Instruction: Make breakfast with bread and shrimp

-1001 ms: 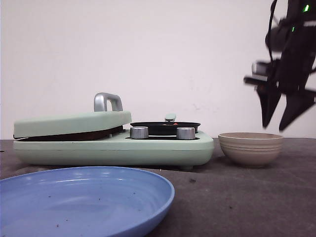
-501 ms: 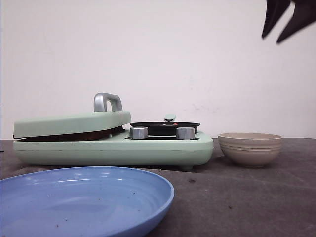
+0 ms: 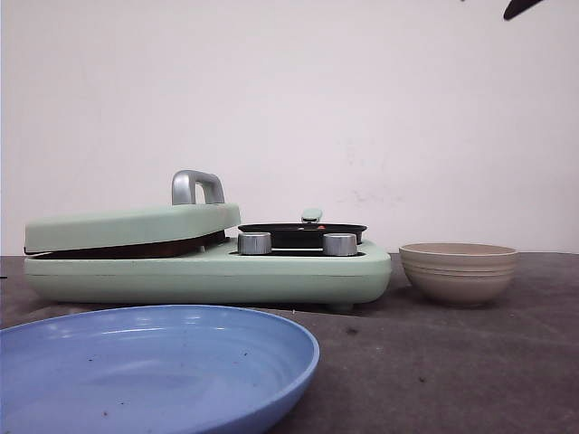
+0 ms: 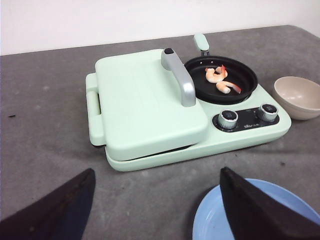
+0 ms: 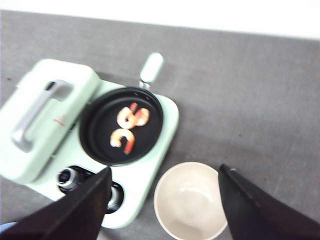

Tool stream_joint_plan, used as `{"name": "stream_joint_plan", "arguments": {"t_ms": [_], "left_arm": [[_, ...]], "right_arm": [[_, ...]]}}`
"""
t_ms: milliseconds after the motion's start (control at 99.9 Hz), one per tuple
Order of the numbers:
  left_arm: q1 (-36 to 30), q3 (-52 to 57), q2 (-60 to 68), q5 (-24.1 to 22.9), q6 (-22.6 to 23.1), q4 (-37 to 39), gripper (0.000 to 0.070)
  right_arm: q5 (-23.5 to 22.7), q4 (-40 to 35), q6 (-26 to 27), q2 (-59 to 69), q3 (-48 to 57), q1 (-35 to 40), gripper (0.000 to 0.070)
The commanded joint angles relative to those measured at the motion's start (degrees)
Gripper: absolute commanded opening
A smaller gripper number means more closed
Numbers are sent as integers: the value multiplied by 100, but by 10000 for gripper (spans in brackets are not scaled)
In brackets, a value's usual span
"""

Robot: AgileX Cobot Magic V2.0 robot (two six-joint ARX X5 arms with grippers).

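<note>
Right wrist view: shrimp (image 5: 129,127) lie in the pan (image 5: 121,126) beneath the right tool (image 5: 165,210), fingers apart, empty.

The closed lid (image 3: 132,226) hides whatever bread lies under it; only a dark strip shows in the gap. From the front my right gripper (image 3: 525,7) is cut off at the upper right corner. The plate (image 3: 154,366) runs off the bottom left. The right wrist view is blurred.

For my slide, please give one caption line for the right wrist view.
Open right gripper above two shrimp in the black pan, beside an empty beige bowl.
</note>
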Motion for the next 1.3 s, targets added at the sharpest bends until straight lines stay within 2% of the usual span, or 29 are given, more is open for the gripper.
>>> {"name": "stream_joint_plan", "arguments": {"t_ms": [0, 180, 340, 531, 751, 881, 971, 1132, 1202, 1292], "left_arm": [[-22, 33, 9, 4, -72, 76, 430], [-22, 33, 9, 4, -72, 79, 430], [-22, 33, 9, 4, -205, 258, 430], [-22, 33, 9, 7, -400, 640, 430], [-22, 33, 9, 4, -520, 925, 429], [-22, -39, -31, 7, -549, 938, 427], [-22, -195, -160, 7, -680, 979, 379], [-22, -662, -610, 2, -957, 1189, 377], [-22, -855, -828, 0, -1058, 1187, 362], [-22, -1047, -1075, 0, -1126, 1064, 258]], "right_arm": [[-24, 15, -157, -114, 61, 61, 431], [63, 127, -256, -664, -326, 105, 430], [57, 466, -256, -1311, -1110, 107, 429], [46, 1252, -227, -2291, -2579, 225, 428], [44, 2238, 46, -3392, -4044, 337, 420], [35, 2441, 48, -3781, -4559, 413, 415], [17, 2468, 61, -3923, -4793, 490, 415], [-24, 2533, 109, -4070, -5066, 695, 413], [-24, 2586, 114, -4113, -5154, 802, 386], [-17, 2647, 138, -4190, -5292, 922, 258]]}}
